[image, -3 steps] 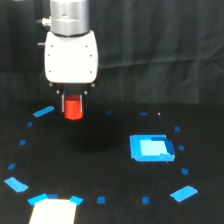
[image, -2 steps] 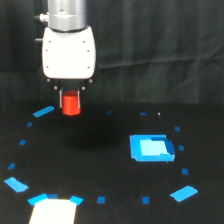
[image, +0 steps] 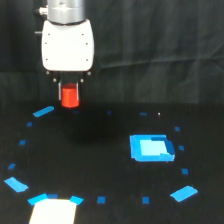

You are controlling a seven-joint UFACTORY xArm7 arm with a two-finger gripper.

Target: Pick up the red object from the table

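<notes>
Now hand [image: 69,90] clamped on red object [image: 70,97], hanging beneath, clear above table [image: 100,165].

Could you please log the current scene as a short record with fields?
arm: one white-headed arm, upper part of the exterior view's left
pincer: shut on the red object
red object: held between the fingers, hanging above the table
table: black, dotted with small blue squares
large blue patch: on the table, toward the exterior view's right
pale patch: bottom edge, exterior view's left
backdrop: black curtain
</notes>
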